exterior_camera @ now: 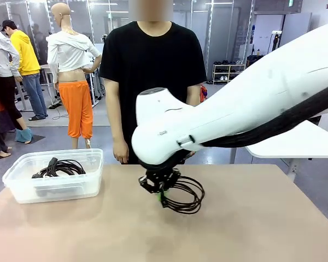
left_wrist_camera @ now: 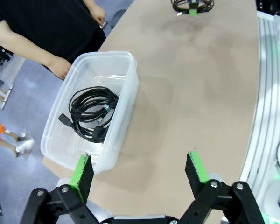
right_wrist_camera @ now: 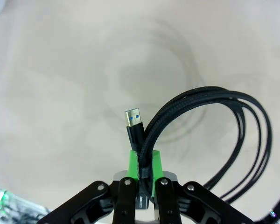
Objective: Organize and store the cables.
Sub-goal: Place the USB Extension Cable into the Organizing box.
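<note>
Black braided cable (right_wrist_camera: 196, 126) sits pinched between my right gripper's (right_wrist_camera: 145, 161) green pads, which are pressed together on a bunch of its strands. Its loops fan out beyond the fingers, and a USB plug (right_wrist_camera: 133, 122) with a blue tongue sticks up just beside the pads. From the front, that gripper (exterior_camera: 161, 192) hangs over the middle of the tan table (exterior_camera: 251, 229), with the coil (exterior_camera: 185, 195) drooping from it; whether the loops touch the tabletop I cannot tell.

My left gripper (left_wrist_camera: 140, 175) hovers with its fingers spread wide apart, clamped on nothing. One pad hangs above the near corner of the clear bin (left_wrist_camera: 126, 93), the other over bare table beside it. Inside the bin lies a second coiled cable (left_wrist_camera: 91, 112), its plug ends toward the near wall. The bin stands at the table's left end, well apart from the held coil. Behind the bin, at the far edge, a person's hand (left_wrist_camera: 60, 67) hangs close to its rim.
</note>
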`<state>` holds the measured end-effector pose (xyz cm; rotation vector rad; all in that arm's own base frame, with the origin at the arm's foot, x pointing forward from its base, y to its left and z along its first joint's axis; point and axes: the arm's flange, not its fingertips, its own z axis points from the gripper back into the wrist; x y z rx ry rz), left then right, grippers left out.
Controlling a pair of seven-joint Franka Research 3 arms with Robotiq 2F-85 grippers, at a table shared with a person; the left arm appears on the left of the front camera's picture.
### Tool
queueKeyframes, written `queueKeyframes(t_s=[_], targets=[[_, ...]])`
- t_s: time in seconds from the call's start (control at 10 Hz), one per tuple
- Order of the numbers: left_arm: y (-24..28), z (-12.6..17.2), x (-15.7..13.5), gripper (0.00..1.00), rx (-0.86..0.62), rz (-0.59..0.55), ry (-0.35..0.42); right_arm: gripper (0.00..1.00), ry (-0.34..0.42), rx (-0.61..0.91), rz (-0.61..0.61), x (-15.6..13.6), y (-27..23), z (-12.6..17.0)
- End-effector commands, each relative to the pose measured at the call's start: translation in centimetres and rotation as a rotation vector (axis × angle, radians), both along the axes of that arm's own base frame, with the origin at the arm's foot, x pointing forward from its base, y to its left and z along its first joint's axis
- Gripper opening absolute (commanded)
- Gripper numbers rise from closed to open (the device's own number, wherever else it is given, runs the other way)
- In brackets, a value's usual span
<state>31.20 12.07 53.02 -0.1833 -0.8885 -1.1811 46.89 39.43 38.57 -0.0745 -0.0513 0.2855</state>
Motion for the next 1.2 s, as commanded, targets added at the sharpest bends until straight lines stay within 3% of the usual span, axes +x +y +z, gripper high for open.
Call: queueKeyframes(t_s=[0.0,0.2,0.6,0.8,1.1], targets=[[0.0,0.1,0.0,1.0,-0.012,-0.002,0.002,0.13,-0.019,-0.03,-0.006,1.2,2.3,-1.7],[0.0,0.1,0.0,1.0,-0.012,-0.002,0.002,0.13,-0.004,0.035,0.001,0.7,3.1,-3.6],[0.0,0.1,0.0,1.0,-0.012,-0.002,0.002,0.13,0.027,0.011,0.0,-0.7,3.8,-7.1],[0.0,0.1,0.0,1.0,-0.012,-0.002,0.002,0.32,0.044,0.02,0.012,-0.9,3.9,-7.6],[0.0,0.1,0.0,1.0,-0.012,-0.002,0.002,0.83,0.032,0.041,-0.001,-1.2,3.0,-6.7]])
